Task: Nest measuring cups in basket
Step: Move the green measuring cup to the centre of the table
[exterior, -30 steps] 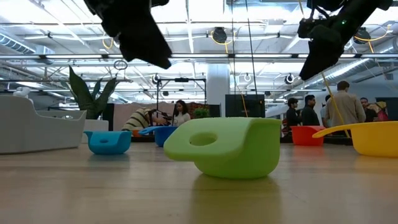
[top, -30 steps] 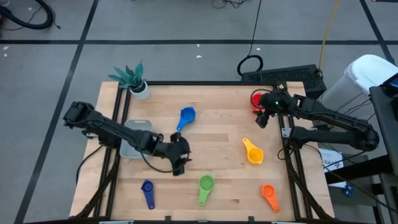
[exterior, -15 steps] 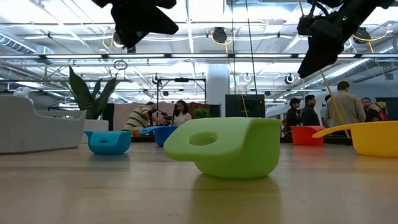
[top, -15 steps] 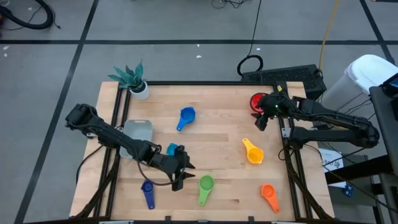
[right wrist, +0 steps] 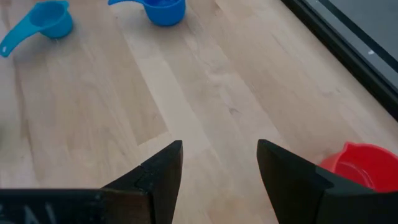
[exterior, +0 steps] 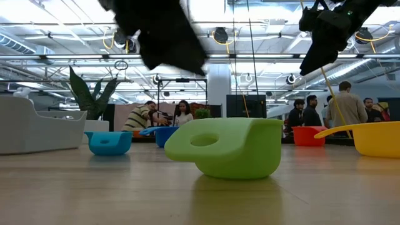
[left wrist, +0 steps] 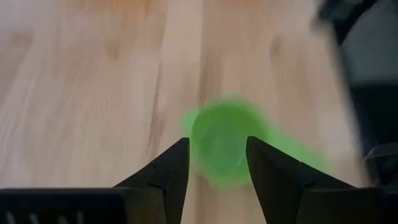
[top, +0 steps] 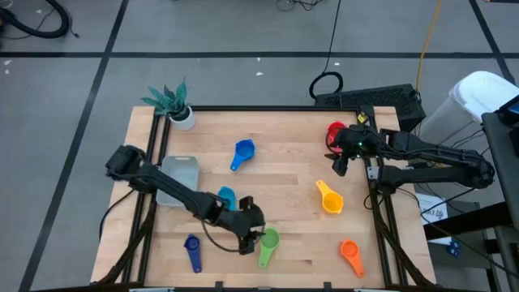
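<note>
My left gripper point(top: 255, 235) is open and hovers over the green cup point(top: 268, 243) near the table's near edge. In the left wrist view its fingers stand on either side of the green bowl point(left wrist: 222, 148) without touching. My right gripper point(top: 340, 165) is open, above bare wood just near of the red cup point(top: 335, 132). The blue cup point(top: 242, 152), light blue cup point(top: 225, 196), dark blue cup point(top: 192, 250), yellow cup point(top: 328, 197) and orange cup point(top: 350, 256) rest on the table. The left arm crosses the pale basket point(top: 180, 169).
A small potted plant point(top: 174, 104) stands at the far left corner. Metal rails point(top: 377, 211) run along the left and right sides of the table. Bare wood lies between the blue and yellow cups. People stand in the room beyond point(exterior: 340, 109).
My left gripper has swung from the table's middle toward the near edge and to the right, past the light blue cup, ending over the green cup. My right gripper has drifted slightly toward the near edge, away from the red cup. No cup has moved.
</note>
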